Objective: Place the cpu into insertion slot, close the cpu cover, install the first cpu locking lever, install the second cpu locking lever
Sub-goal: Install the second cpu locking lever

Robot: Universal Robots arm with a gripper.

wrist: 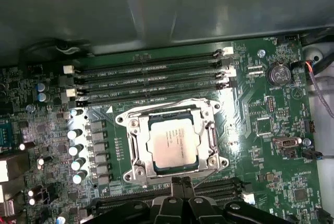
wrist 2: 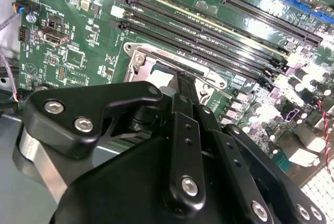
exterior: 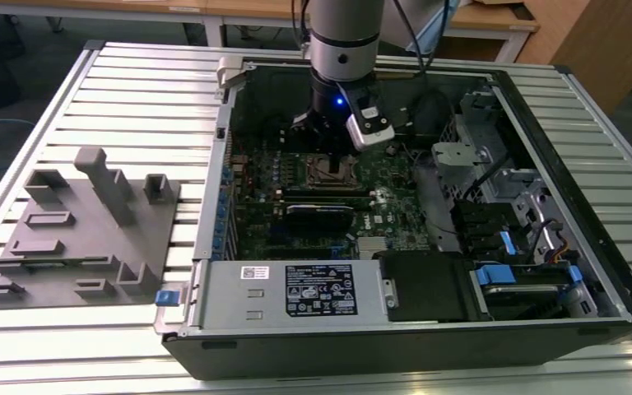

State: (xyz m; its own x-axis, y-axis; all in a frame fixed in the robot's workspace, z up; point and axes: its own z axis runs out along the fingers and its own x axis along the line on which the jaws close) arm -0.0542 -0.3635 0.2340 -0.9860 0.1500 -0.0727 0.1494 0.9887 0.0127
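The gripper (wrist: 180, 183) hangs just over the near edge of the insertion slot (wrist: 136, 167), its fingers (wrist: 176, 187) pressed together and empty. Inside the slot the cpu (wrist: 174, 141) already lies flat, and the cpu cover (wrist: 209, 113) appears closed around it. Whether either locking lever is latched, I cannot tell. Beyond run the memory slots (wrist: 151, 78).

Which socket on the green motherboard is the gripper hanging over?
The square silver-rimmed insertion slot, with the silver-grey cpu seated in it. The gripper sits at its edge; the long narrow black slots lie beyond.
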